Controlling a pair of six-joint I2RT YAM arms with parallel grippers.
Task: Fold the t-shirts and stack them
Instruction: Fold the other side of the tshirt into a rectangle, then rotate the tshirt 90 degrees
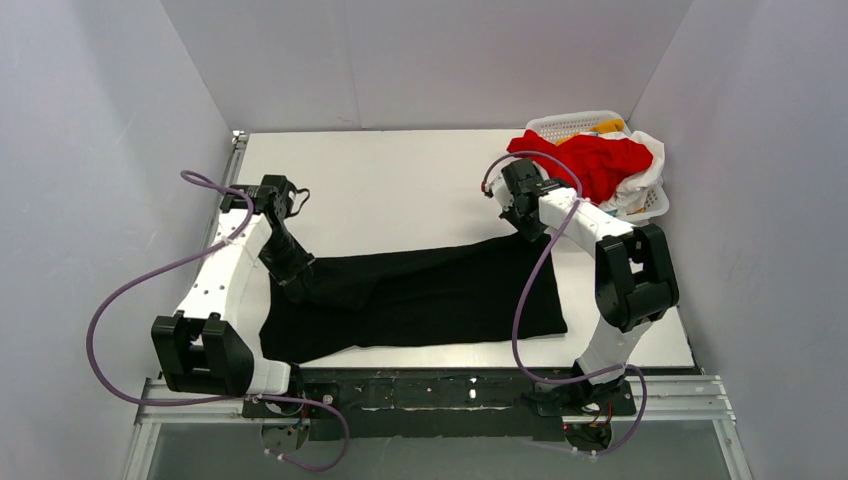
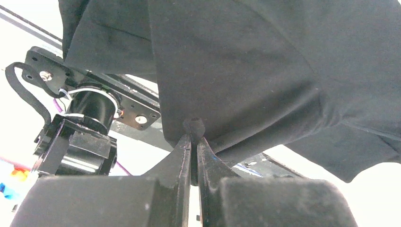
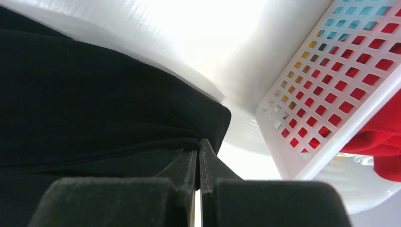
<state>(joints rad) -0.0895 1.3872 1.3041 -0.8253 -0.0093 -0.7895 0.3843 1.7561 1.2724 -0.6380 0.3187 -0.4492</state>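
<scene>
The left gripper (image 2: 194, 138) had its two fingers pressed together on a small nub of the black t-shirt (image 2: 236, 61). From the tips the cloth spread up and away in broad folds and filled most of the view beyond them. Seen from above, this gripper sat low over the left part of the shirt. The shirt ran from it to the right across the table (image 1: 400, 185) as a long, loosely creased band. The widest part of the cloth lay on the near side of the gripper, towards the arm bases.

The right gripper (image 3: 199, 147) was at the shirt's far right corner, well apart from the left one. It was closed too, its fingers meeting on the shirt's hemmed edge, with the black cloth spreading to the left of the tips.

Beyond the right gripper and to its right stood the white lattice basket (image 3: 340, 61), near the fingers but not touching them. From above, the basket sat in the far right corner of the table. The red t-shirt (image 1: 590, 160) was heaped on top of it and spilled over the rim on the side towards the right gripper. The white t-shirt (image 1: 648, 178) showed under the red one on the side away from the gripper. A bit of the yellow t-shirt (image 1: 606, 126) showed at the far side of the heap.
</scene>
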